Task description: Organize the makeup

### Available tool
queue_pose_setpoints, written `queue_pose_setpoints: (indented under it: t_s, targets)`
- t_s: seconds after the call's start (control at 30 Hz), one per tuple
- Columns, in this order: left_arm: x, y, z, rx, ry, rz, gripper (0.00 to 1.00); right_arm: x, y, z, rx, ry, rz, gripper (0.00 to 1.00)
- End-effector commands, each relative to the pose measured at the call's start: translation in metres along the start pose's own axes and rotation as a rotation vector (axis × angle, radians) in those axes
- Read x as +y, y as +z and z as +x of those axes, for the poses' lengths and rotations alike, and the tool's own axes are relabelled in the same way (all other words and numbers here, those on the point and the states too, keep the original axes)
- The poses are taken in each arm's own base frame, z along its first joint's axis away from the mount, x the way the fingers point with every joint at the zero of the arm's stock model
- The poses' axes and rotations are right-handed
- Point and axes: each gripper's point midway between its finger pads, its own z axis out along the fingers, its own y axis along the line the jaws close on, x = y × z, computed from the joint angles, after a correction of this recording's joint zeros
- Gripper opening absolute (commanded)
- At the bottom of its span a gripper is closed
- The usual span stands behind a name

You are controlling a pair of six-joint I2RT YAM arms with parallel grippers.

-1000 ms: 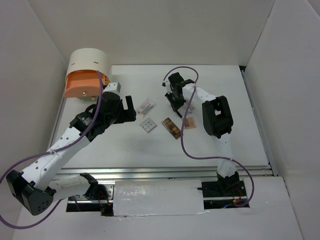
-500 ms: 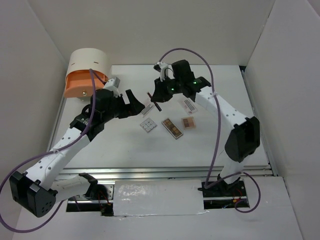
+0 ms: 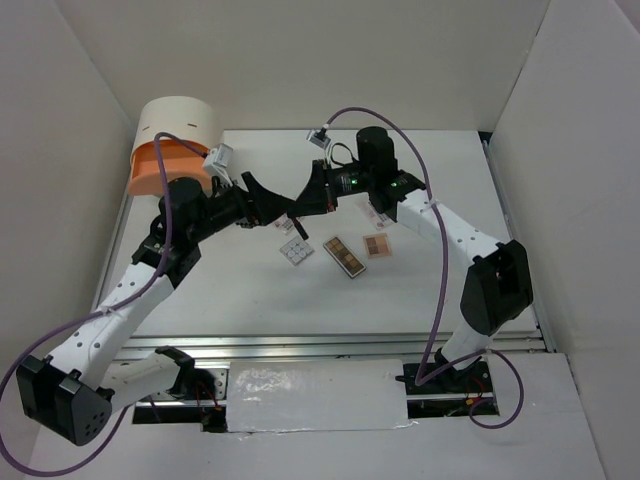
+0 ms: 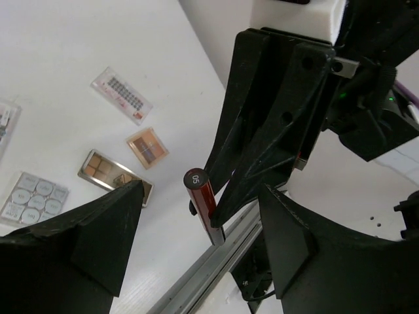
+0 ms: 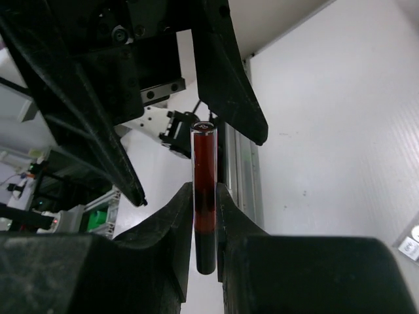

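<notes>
My right gripper (image 5: pixel 204 219) is shut on a thin red and black pencil (image 5: pixel 203 183) and holds it in the air above the table (image 3: pixel 420 290). The pencil (image 4: pixel 201 199) slants across the front of my left gripper (image 4: pixel 200 196), which is open, its fingers (image 4: pixel 98 242) either side of the pencil's tip without touching. The two grippers meet at mid-table, left (image 3: pixel 272 205) and right (image 3: pixel 305 202). Below lie a white square palette (image 3: pixel 296 251), a brown rectangular palette (image 3: pixel 343 255), a small brown palette (image 3: pixel 377 245) and a printed sachet (image 4: pixel 121 95).
The cream and orange drawer box (image 3: pixel 172 150) stands at the back left, behind my left arm. A second sachet (image 4: pixel 3 121) shows at the left edge of the left wrist view. White walls enclose the table on three sides.
My right arm has swung left with the pencil, up off the table. My left gripper has risen and turned to face it, so the pencil tip now sits between its open fingers.
</notes>
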Motion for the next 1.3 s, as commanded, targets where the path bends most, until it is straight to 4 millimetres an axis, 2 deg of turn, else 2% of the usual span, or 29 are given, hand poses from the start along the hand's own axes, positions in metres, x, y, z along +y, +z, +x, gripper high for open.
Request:
queue_pose_setpoints:
  t_s: [0.0, 0.07, 0.17, 0.33, 0.53, 0.6, 0.73, 0.8, 0.83, 0.87, 0.93, 0.97, 1.07, 1.1, 1.17, 1.2, 1.23, 1.27]
  targets:
    - [-0.029, -0.008, -0.017, -0.054, 0.040, 0.136, 0.83, 0.040, -0.009, -0.018, -0.032, -0.106, -0.115, 0.18]
    - [-0.031, -0.007, -0.017, -0.047, 0.037, 0.155, 0.80, 0.044, -0.009, -0.016, -0.035, -0.085, -0.132, 0.18]
    - [-0.031, -0.005, -0.015, -0.043, 0.026, 0.169, 0.70, 0.046, -0.010, -0.015, -0.038, -0.090, -0.152, 0.19]
    - [-0.032, -0.006, -0.019, -0.065, 0.019, 0.187, 0.65, 0.050, -0.010, -0.012, -0.028, -0.081, -0.180, 0.19]
    - [-0.031, -0.004, -0.019, -0.057, 0.012, 0.187, 0.44, 0.057, -0.011, -0.015, -0.035, -0.092, -0.207, 0.19]
    - [-0.031, -0.005, -0.022, -0.072, 0.016, 0.189, 0.40, 0.055, -0.011, -0.014, -0.031, -0.087, -0.208, 0.20]
    - [-0.034, -0.005, -0.028, -0.087, 0.026, 0.189, 0.22, 0.053, -0.010, -0.011, -0.034, -0.090, -0.232, 0.22]
    - [-0.033, -0.004, -0.031, -0.090, 0.019, 0.175, 0.14, 0.056, -0.010, -0.010, -0.032, -0.064, -0.246, 0.27]
    - [-0.033, -0.003, -0.033, -0.094, 0.017, 0.171, 0.11, 0.058, -0.011, -0.012, -0.040, -0.068, -0.256, 0.33]
    - [-0.030, -0.002, -0.034, -0.098, 0.010, 0.156, 0.08, 0.059, -0.011, -0.014, -0.046, -0.068, -0.256, 0.55]
    - [-0.028, -0.002, -0.039, -0.112, -0.001, 0.128, 0.06, 0.056, -0.013, -0.018, -0.067, -0.054, -0.253, 0.80]
    - [-0.022, -0.001, -0.046, -0.140, -0.012, 0.088, 0.06, 0.055, -0.014, -0.019, -0.071, -0.049, -0.252, 0.99]
    - [0.004, -0.004, -0.060, -0.165, -0.080, -0.083, 0.07, 0.048, -0.029, -0.026, -0.123, -0.027, -0.236, 1.00]
    - [0.020, -0.008, -0.069, -0.184, -0.121, -0.189, 0.06, 0.040, -0.040, -0.028, -0.159, -0.031, -0.217, 1.00]
    - [0.041, -0.021, -0.101, -0.286, -0.167, -0.299, 0.06, 0.033, -0.054, -0.031, -0.207, 0.010, -0.180, 1.00]
    - [0.056, -0.030, -0.107, -0.305, -0.204, -0.374, 0.06, 0.028, -0.061, -0.033, -0.228, 0.041, -0.153, 1.00]
    - [0.077, -0.047, -0.126, -0.374, -0.237, -0.459, 0.06, 0.017, -0.073, -0.038, -0.266, 0.038, -0.103, 1.00]
    - [0.083, -0.058, -0.141, -0.423, -0.267, -0.501, 0.07, 0.017, -0.080, -0.045, -0.313, 0.035, -0.060, 1.00]
